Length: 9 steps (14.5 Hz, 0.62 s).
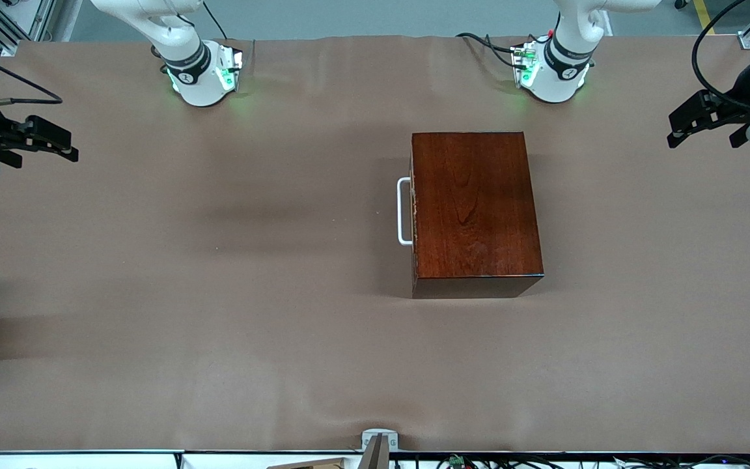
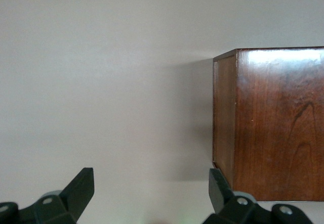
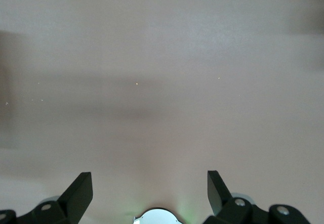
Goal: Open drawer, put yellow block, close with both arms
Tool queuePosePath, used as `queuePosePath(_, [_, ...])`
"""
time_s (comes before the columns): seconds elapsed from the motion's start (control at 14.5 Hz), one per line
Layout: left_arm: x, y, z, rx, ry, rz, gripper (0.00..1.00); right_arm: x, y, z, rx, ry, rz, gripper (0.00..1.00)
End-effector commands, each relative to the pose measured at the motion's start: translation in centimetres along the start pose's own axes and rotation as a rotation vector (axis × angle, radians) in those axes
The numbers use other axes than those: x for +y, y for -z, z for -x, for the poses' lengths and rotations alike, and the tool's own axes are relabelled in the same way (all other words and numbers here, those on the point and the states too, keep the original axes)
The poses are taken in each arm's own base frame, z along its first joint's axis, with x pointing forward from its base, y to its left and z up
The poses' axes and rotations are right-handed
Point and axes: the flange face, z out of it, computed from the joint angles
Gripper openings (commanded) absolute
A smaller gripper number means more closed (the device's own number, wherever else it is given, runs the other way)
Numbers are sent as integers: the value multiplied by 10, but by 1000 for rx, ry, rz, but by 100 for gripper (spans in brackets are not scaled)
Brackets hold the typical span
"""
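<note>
The dark reddish-brown wooden box (image 1: 472, 202) stands on the table toward the left arm's end. Its drawer is shut, and only the white bar handle (image 1: 403, 212) shows, on the side that faces the right arm's end. The yellow block is out of view. My left gripper (image 1: 704, 138) is open and empty, up in the air at the left arm's end of the table. In the left wrist view it (image 2: 152, 189) looks down past a corner of the box (image 2: 273, 123). My right gripper (image 1: 43, 155) is open and empty over the right arm's end, above bare table in the right wrist view (image 3: 150, 189).
The whole table top is smooth and brown. The two green-lit arm bases (image 1: 202, 75) (image 1: 551, 71) stand along the table edge farthest from the front camera. A small grey bracket (image 1: 379, 441) sits at the nearest edge.
</note>
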Motion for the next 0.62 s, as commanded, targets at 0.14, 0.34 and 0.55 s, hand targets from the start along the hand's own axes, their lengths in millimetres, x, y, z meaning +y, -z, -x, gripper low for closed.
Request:
queuePosePath(0.14, [0, 2, -1, -5, -25, -1, 100, 0, 1, 6, 4, 11, 6, 100])
queuePosePath(0.34, [3, 7, 0, -2, -19, 1, 100, 0, 1, 6, 3, 10, 6, 100])
queuePosePath(0.55, [6, 11, 0, 6, 32, 16, 100, 0, 1, 6, 3, 10, 6, 100])
